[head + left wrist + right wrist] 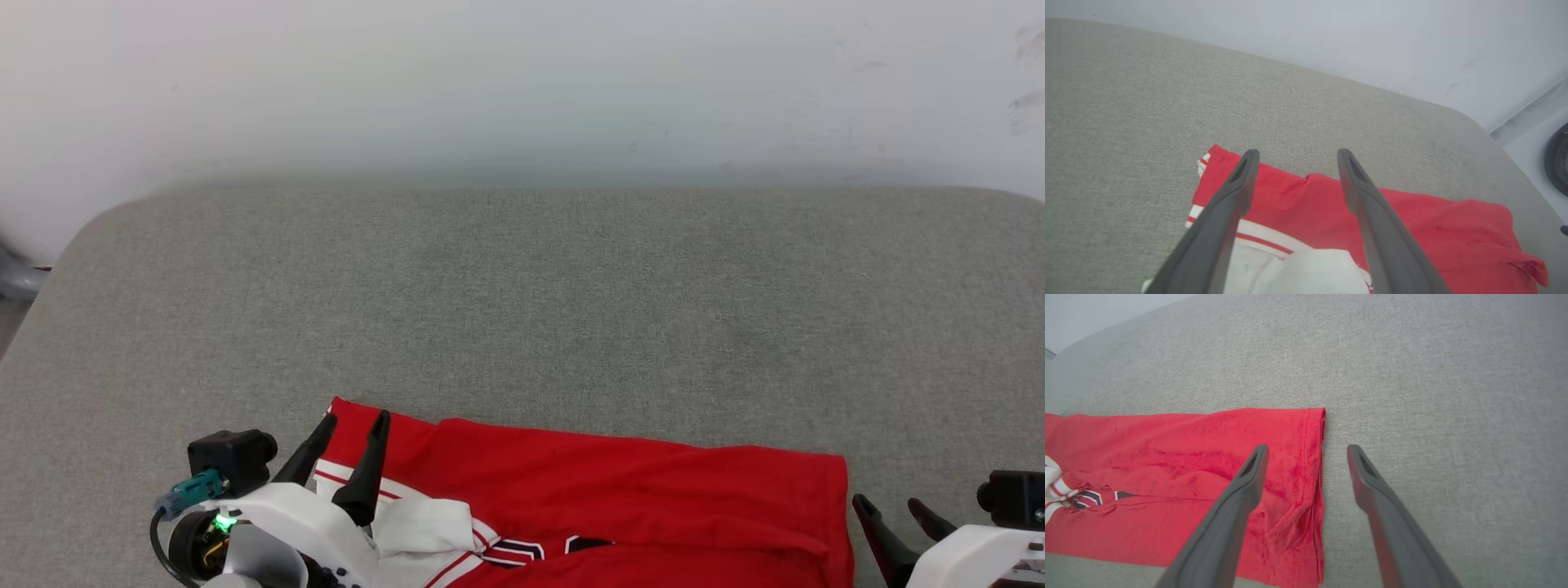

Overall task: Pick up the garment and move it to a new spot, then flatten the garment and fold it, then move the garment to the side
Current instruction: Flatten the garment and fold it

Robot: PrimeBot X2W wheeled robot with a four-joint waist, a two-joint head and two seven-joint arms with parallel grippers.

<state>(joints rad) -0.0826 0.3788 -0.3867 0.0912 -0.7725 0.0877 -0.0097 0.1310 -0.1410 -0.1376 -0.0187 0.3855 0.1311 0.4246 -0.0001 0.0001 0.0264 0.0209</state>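
Lying as a long red band along the near edge of the grey counter point(522, 286), the shirt point(620, 490) looks already doubled over on itself. A white sleeve point(420, 523) is tucked on top at its left end, and a strip of dark lettering point(531, 549) peeks from under a fold. The left tool point(353, 419) hangs over that left end with its two fingers spread wide and nothing between them. In its wrist view the tips sit above the red corner and the striped trim, not pinching cloth. The right tool point(886, 502) is at the opposite end, equally wide open and empty. In its wrist view one finger is over the stitched hem point(1321, 465) and the other over bare counter, so it straddles the shirt's right edge. One tool at each end makes sense for so broad and limp a thing: held at both ends it should stay stretched, while a single grip would probably let it sag and bunch. By my reading the folding is well along and the ends are lined up for another fold or for sliding the bundle aside. The rumpled cloth near the hem may still need smoothing. As for containers, the shirt rests directly on the counter, not in a bin or basket, and holds only its own layers. A pale wall point(522, 82) rises behind.
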